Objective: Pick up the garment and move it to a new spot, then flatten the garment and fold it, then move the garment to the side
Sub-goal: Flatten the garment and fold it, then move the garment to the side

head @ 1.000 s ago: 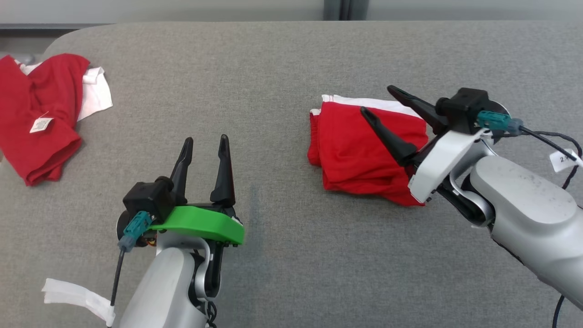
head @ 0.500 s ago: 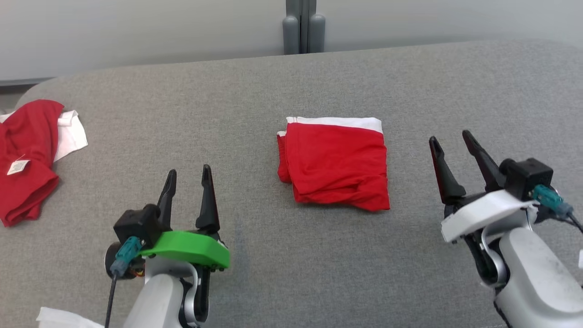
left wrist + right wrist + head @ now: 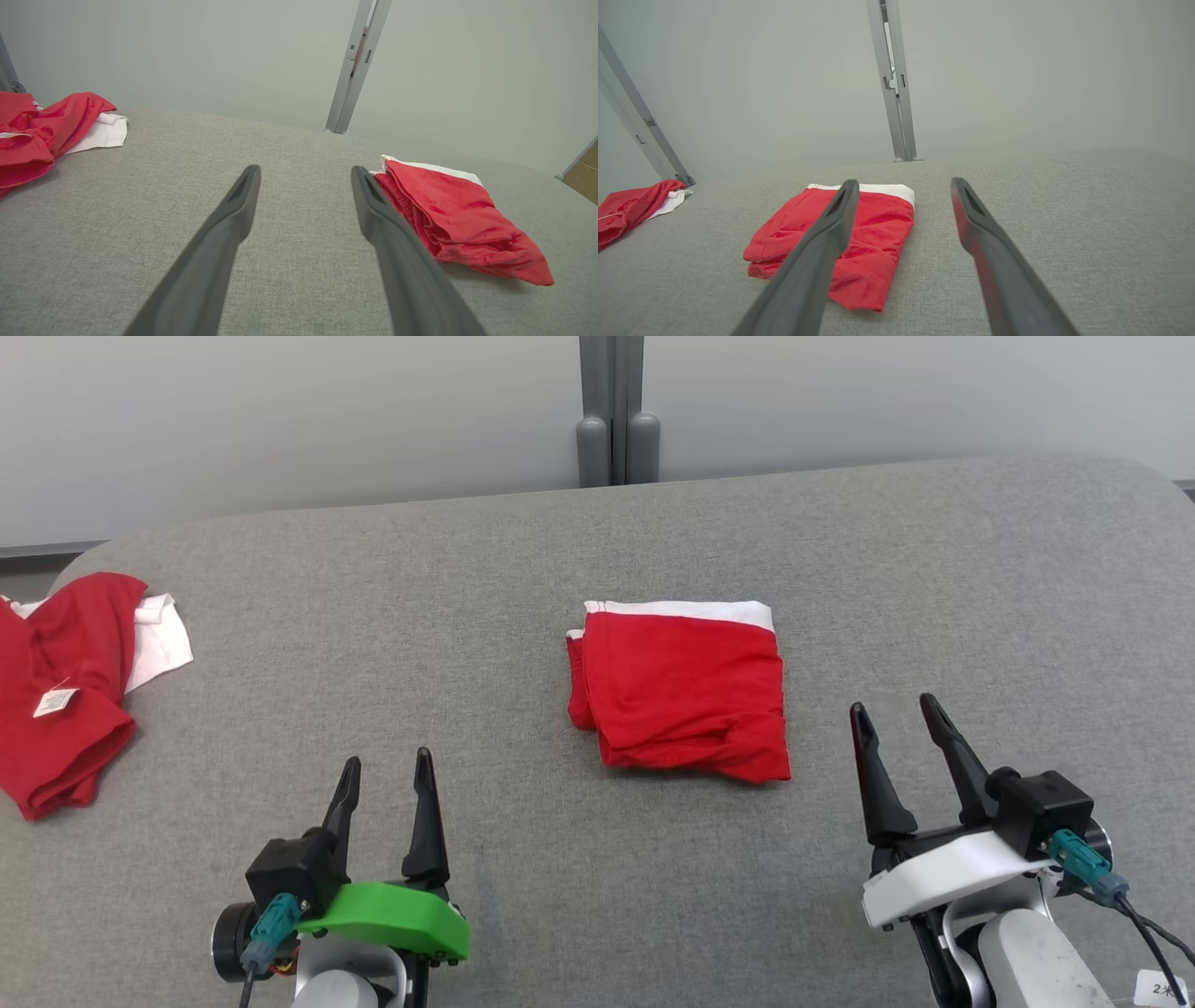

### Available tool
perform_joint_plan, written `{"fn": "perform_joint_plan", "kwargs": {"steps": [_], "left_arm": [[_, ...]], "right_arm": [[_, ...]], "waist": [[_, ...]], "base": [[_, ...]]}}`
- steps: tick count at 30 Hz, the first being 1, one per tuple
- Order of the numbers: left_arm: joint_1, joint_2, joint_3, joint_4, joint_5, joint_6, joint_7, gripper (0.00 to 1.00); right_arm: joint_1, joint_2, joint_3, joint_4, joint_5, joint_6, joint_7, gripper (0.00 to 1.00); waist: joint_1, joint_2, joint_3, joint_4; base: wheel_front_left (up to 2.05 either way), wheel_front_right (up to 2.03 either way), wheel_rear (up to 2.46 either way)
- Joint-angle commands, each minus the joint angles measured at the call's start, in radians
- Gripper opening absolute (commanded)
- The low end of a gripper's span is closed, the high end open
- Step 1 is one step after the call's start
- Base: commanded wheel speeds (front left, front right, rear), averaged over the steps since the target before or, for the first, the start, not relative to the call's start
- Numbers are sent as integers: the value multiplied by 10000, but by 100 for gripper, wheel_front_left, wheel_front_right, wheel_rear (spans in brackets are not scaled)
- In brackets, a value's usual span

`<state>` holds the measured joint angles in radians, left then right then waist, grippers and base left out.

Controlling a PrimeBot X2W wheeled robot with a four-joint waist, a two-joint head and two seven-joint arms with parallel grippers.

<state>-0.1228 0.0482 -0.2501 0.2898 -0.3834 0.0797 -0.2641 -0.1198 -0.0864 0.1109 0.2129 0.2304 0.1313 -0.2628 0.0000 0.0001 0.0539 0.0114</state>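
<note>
Red folded garment point(image 3: 686, 700), frame centre, on grey cloth surface point(image 3: 934, 569). Left gripper point(image 3: 387, 758), right gripper point(image 3: 892, 705), lower corners: fingers apart, empty. Sideways move likely next: pinch all layers together.

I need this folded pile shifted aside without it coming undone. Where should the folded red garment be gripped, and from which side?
Take the folded red garment by its right edge, coming in low from the right with the open right gripper. That edge looks like one clean fold; the left edge shows loose stacked layers that would likely splay.
</note>
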Motion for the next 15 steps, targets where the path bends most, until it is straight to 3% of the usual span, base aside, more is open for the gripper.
{"fn": "perform_joint_plan", "kwargs": {"steps": [1, 15], "left_arm": [[157, 42, 14, -67, 18, 51, -3, 100], [231, 42, -7, -115, -147, 107, -3, 100]], "right_arm": [[148, 32, 26, -76, -107, -11, -28, 100], [236, 215, 8, 55, -340, -11, -28, 100]], "waist": [[0, -1, -46, 25], [0, -1, -142, 97]], "base": [[0, 0, 0], [0, 0, 0]]}}
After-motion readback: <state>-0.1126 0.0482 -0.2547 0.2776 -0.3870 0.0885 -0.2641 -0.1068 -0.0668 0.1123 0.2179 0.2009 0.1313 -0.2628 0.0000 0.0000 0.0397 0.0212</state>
